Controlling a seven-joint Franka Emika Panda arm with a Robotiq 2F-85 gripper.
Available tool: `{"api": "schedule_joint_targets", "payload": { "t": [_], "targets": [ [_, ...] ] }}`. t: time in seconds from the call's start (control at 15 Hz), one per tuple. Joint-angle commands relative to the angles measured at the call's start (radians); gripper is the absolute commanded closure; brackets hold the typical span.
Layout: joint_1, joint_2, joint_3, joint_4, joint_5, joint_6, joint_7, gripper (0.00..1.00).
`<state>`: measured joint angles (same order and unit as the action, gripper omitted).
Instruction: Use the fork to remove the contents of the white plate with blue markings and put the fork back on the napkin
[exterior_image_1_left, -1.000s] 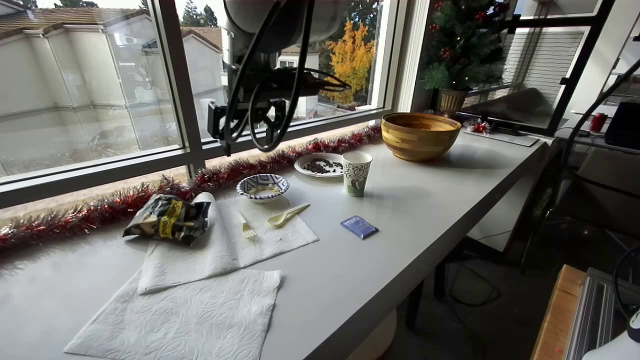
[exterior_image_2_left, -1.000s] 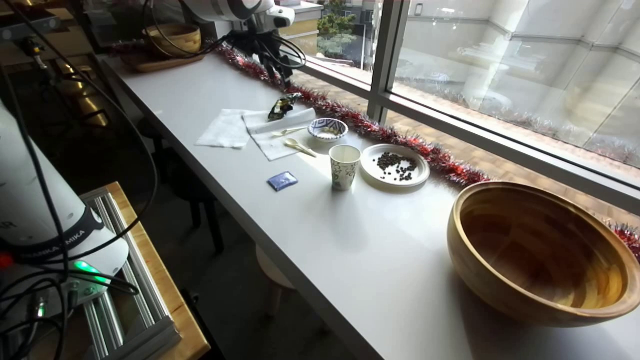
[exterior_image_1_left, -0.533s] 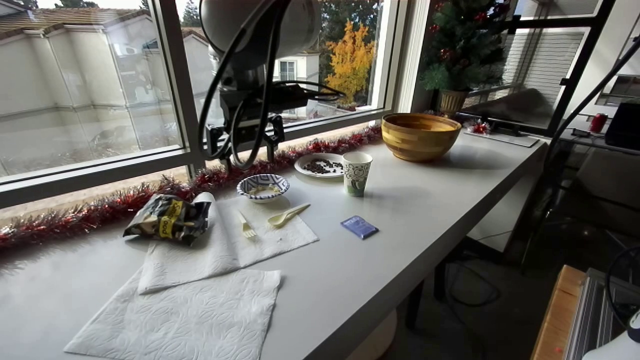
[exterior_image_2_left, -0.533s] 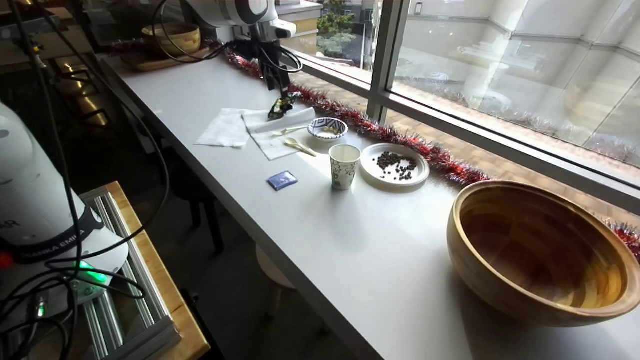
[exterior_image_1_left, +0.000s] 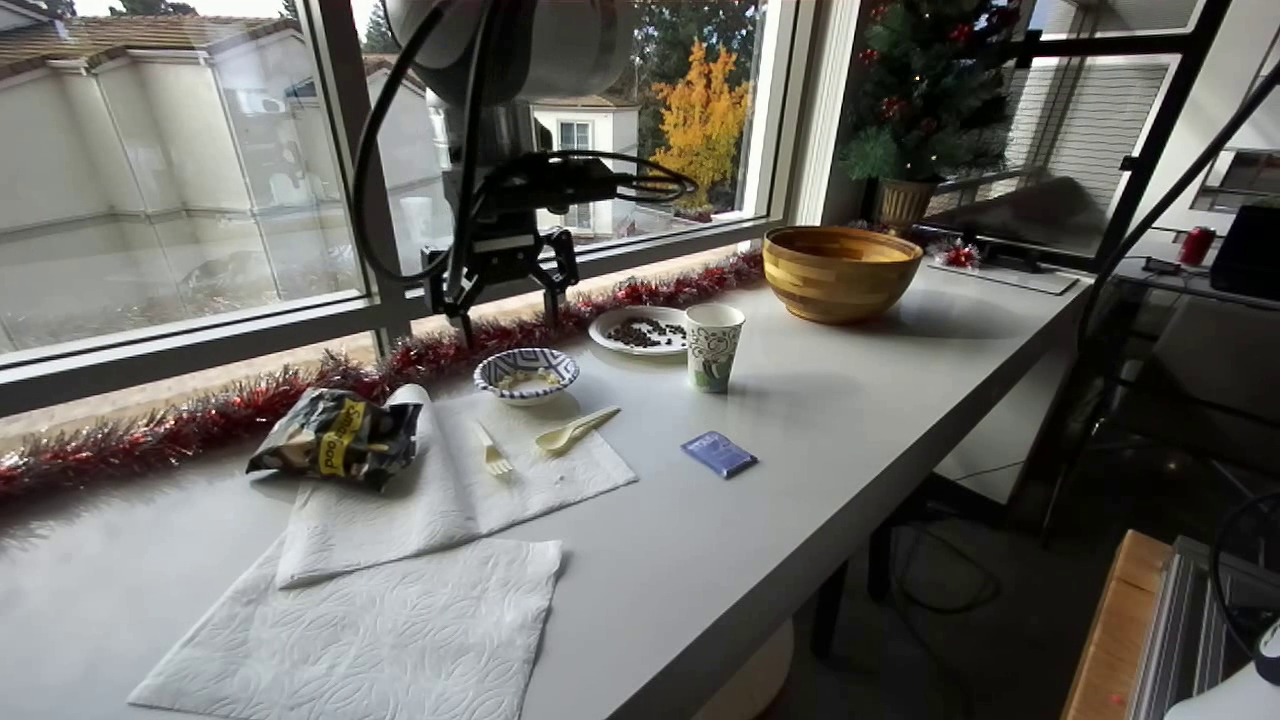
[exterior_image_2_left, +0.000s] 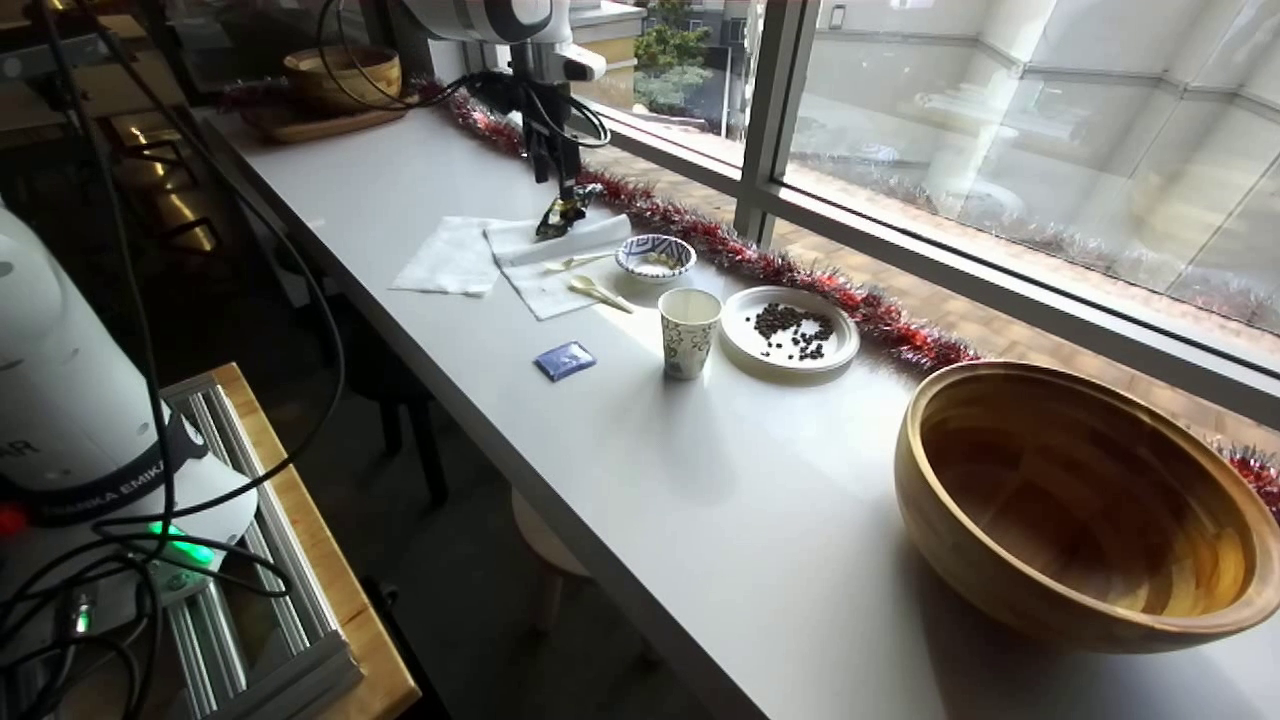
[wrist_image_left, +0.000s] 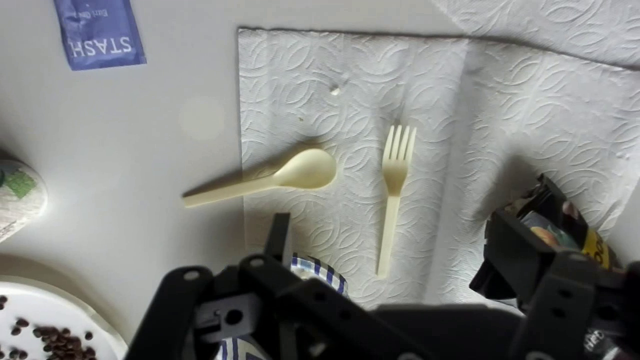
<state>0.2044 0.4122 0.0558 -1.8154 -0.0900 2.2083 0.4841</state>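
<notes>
Fork (wrist_image_left: 392, 200), pale cream, four tines aimed at twelve o'clock in the wrist view; lies on the napkin (wrist_image_left: 350, 220), white embossed paper, softly creased. Spoon (wrist_image_left: 300, 174), same cream, oval head, at the fork's nine o'clock. White bowl with blue markings (exterior_image_1_left: 526, 358), shallow, round, pale morsels (exterior_image_1_left: 516, 381) inside; at the fork's one o'clock in an exterior view. Gripper (exterior_image_1_left: 510, 322), black, fingers spread well apart above the table (exterior_image_1_left: 800, 410).

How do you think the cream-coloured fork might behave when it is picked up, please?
The cream-coloured fork should be light, given its slim build. Its straight, moulded-looking shape suggests that it is fairly stiff. Pinched off-centre, it may swivel, since it is long and narrow.
</notes>
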Motion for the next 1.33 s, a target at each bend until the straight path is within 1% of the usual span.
{"api": "schedule_joint_targets", "payload": {
  "t": [0.0,0.13,0.2,0.33,0.47,0.67,0.8,0.87,1.0,1.2,1.27],
  "targets": [
    [-0.053,0.126,0.014,0.204,0.119,-0.188,-0.135,0.00],
    [-0.080,0.201,0.017,0.296,0.174,-0.231,-0.197,0.00],
    [-0.105,0.250,0.034,0.343,0.234,-0.232,-0.245,0.00],
    [-0.122,0.335,0.046,0.442,0.306,-0.278,-0.248,0.00],
    [-0.120,0.416,0.038,0.534,0.336,-0.363,-0.195,0.00],
    [-0.089,0.523,0.008,0.673,0.315,-0.493,-0.094,0.00],
    [-0.079,0.585,0.006,0.762,0.317,-0.543,-0.054,0.00],
    [-0.090,0.498,0.008,0.615,0.314,-0.468,-0.106,0.00],
    [-0.083,0.544,0.008,0.681,0.314,-0.497,-0.082,0.00],
    [-0.081,0.565,0.008,0.716,0.314,-0.507,-0.075,0.00],
    [-0.089,0.581,0.014,0.737,0.321,-0.533,-0.082,0.00]
  ]
}}
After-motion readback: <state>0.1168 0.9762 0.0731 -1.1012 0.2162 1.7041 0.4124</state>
